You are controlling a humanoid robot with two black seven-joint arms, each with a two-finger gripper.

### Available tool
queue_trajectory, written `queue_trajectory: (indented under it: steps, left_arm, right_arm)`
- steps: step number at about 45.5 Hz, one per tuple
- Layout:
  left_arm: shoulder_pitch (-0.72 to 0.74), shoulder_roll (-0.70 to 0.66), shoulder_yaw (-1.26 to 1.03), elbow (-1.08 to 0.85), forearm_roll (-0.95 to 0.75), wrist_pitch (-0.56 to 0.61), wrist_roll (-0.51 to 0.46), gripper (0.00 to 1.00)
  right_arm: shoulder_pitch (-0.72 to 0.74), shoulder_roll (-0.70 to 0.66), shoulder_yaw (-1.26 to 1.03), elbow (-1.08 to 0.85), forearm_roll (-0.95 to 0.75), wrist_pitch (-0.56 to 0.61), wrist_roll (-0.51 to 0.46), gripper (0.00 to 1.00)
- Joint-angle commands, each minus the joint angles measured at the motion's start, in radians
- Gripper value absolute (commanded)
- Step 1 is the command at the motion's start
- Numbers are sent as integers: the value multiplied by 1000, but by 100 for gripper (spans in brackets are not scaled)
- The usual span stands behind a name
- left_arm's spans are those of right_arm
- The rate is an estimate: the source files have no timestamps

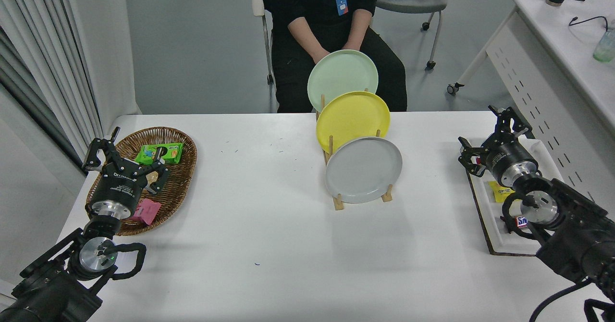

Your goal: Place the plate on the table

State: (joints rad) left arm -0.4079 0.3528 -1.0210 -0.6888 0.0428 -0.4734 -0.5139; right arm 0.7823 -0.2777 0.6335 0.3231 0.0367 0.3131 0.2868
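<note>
The light grey plate (363,169) stands on edge in the front slot of a wooden rack (338,202) at the middle of the white table (259,226). A yellow plate (352,121) and a mint green plate (342,78) stand behind it in the same rack. My right gripper (490,142) is open and empty at the right side of the table, well right of the grey plate. My left gripper (120,156) is open and parked at the lower left, over a wicker basket.
A wicker basket (180,187) at the left holds a green packet (159,153) and a pink packet (146,211). A white tray (490,216) with small packets lies under my right arm. A person in black (326,29) sits at the far side, hands behind the green plate.
</note>
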Motion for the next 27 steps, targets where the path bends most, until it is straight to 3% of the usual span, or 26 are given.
queue_trajectory:
  steps: [1,27]
  left_arm:
    - [0,0,-1,0,0,-1,0,98]
    - [0,0,1,0,0,1,2,98]
  right_arm:
    - [0,0,0,1,0,0,0,100]
    - [1,0,2,-4,0,-8,0,100]
